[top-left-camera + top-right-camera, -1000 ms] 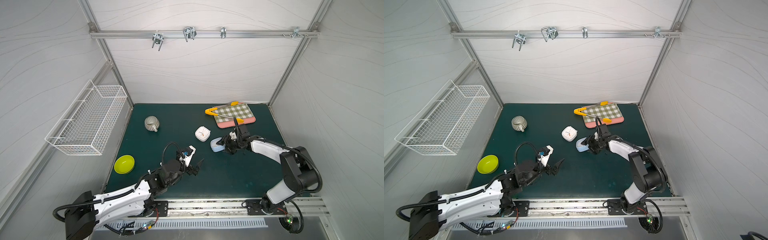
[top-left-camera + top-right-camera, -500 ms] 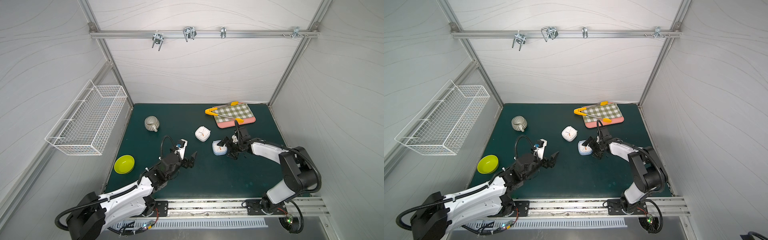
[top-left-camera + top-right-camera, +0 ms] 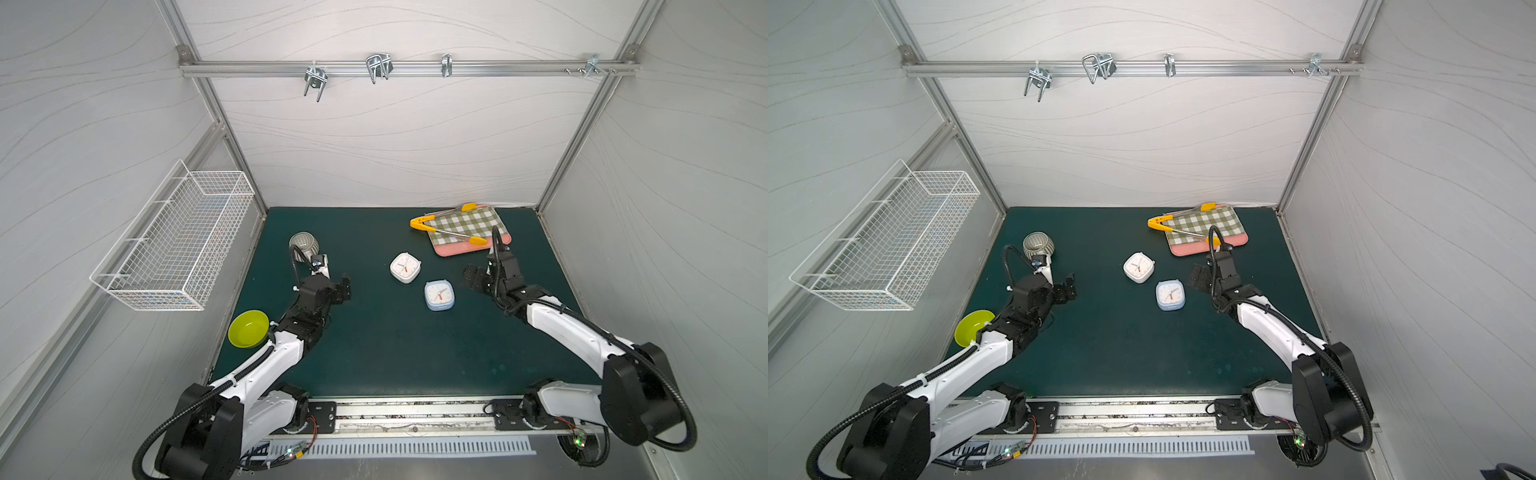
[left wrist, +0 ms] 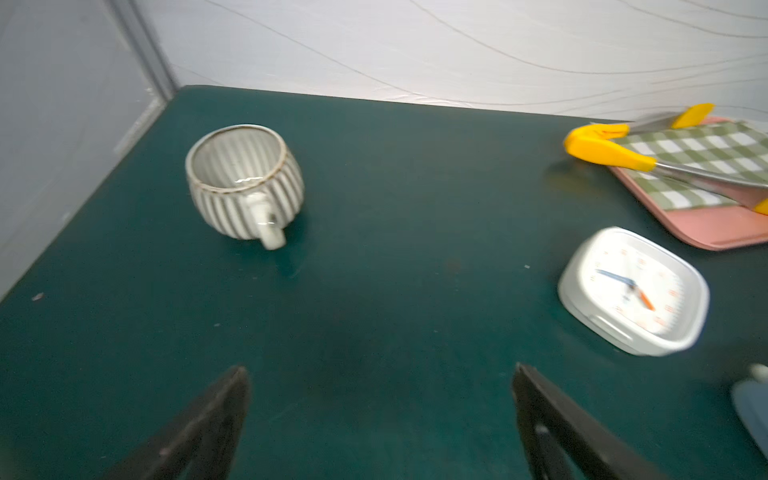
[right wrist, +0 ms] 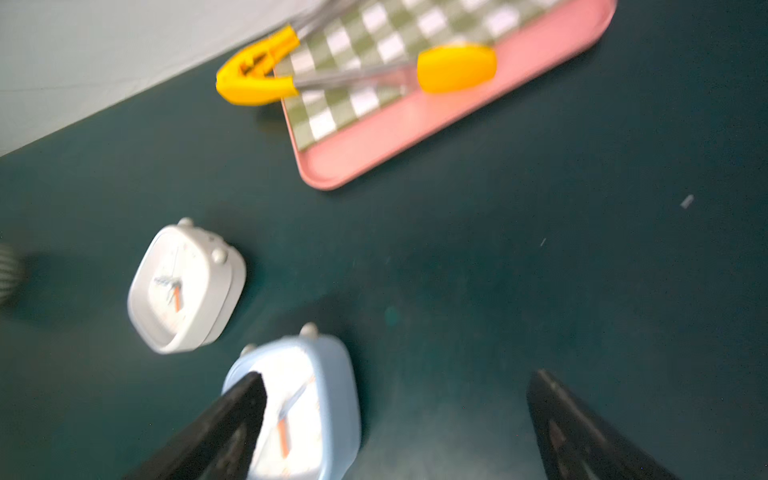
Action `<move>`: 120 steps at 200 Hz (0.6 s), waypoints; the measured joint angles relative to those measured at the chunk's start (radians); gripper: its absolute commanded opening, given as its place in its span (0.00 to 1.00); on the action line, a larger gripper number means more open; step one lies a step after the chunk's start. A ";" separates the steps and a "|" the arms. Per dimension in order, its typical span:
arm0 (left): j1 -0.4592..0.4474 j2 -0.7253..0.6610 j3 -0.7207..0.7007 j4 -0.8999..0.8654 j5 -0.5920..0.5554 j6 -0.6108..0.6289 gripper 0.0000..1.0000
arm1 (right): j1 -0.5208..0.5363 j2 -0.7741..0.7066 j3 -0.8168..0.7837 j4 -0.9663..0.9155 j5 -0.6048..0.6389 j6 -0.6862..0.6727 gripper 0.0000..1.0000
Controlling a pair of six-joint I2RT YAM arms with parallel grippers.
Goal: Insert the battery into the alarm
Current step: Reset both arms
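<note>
Clocks, a blue clock [image 3: 439, 295] and a white clock [image 3: 405, 267], lie face up just beside each other, no battery visible, between the left gripper [image 4: 380, 370] and right gripper [image 5: 399, 374], both with jaws apart and empty; their cases look light, rigid and slippery, best pinched across flat opposite sides.

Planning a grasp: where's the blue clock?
In both top views the blue clock lies face up, right of centre, between the white clock and the right claw, touching neither.

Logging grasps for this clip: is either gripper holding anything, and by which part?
Nothing is held. The left gripper and right gripper both stand open and empty; the blue alarm clock lies face up, ungripped.
</note>
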 measured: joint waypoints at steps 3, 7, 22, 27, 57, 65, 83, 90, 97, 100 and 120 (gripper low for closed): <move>0.014 0.002 0.000 0.002 -0.001 0.007 0.99 | -0.002 0.000 -0.008 0.016 0.016 -0.021 0.99; 0.034 0.005 0.000 0.003 0.000 0.011 0.99 | -0.005 0.001 -0.021 0.042 0.035 -0.052 0.99; 0.087 0.020 -0.010 0.040 -0.006 0.041 0.99 | -0.028 0.019 -0.059 0.119 0.088 -0.145 0.99; 0.101 0.028 -0.019 0.067 -0.007 0.051 0.99 | -0.043 0.027 -0.065 0.132 0.090 -0.168 0.99; 0.171 0.149 -0.092 0.235 -0.010 0.103 0.99 | -0.166 0.043 -0.134 0.300 0.062 -0.266 0.99; 0.192 0.184 -0.106 0.263 -0.003 0.109 0.99 | -0.194 0.043 -0.163 0.351 0.049 -0.283 0.99; 0.229 0.227 -0.122 0.309 0.024 0.119 0.99 | -0.242 0.043 -0.217 0.428 0.026 -0.315 0.99; 0.241 0.239 -0.121 0.332 0.035 0.121 0.99 | -0.250 0.045 -0.235 0.466 0.023 -0.328 0.99; 0.254 0.253 -0.114 0.349 0.054 0.120 0.99 | -0.255 0.053 -0.256 0.516 0.019 -0.342 0.99; 0.260 0.259 -0.110 0.351 0.065 0.119 0.99 | -0.257 0.058 -0.264 0.537 0.017 -0.346 0.99; 0.302 0.323 -0.071 0.396 0.138 0.106 0.99 | -0.274 0.113 -0.307 0.661 -0.016 -0.372 0.99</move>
